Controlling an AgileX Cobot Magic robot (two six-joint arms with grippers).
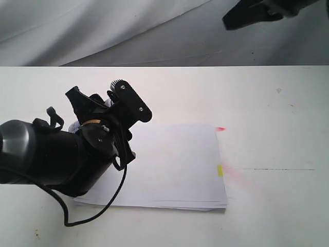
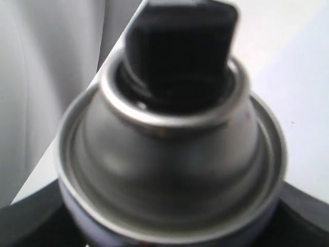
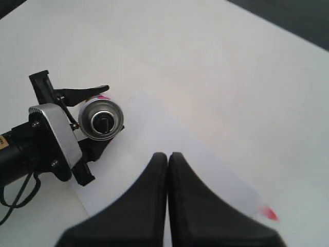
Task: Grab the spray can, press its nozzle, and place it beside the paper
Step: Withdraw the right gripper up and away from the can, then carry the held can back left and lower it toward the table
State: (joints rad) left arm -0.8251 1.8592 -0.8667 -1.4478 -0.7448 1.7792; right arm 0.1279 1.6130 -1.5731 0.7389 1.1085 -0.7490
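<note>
My left gripper [image 1: 97, 95] is shut on the spray can [image 3: 103, 119] and holds it upright over the left end of the paper [image 1: 175, 164]. In the left wrist view the can's silver dome [image 2: 169, 170] fills the picture, with the black nozzle [image 2: 180, 46] on top and dark fingers [image 2: 31, 226] at its sides. In the exterior view the arm hides nearly all of the can. My right gripper [image 3: 167, 156] is shut on nothing. It hangs high over the paper, apart from the can, and appears at the top right of the exterior view [image 1: 229, 21].
The paper lies on a white table [image 1: 277, 113] and has a red tab [image 1: 220, 128] and a yellow tab [image 1: 220, 170] on its right edge. A faint pink smear [image 1: 239, 172] marks the table beside it. The left arm's cable [image 1: 92, 216] loops near the front edge.
</note>
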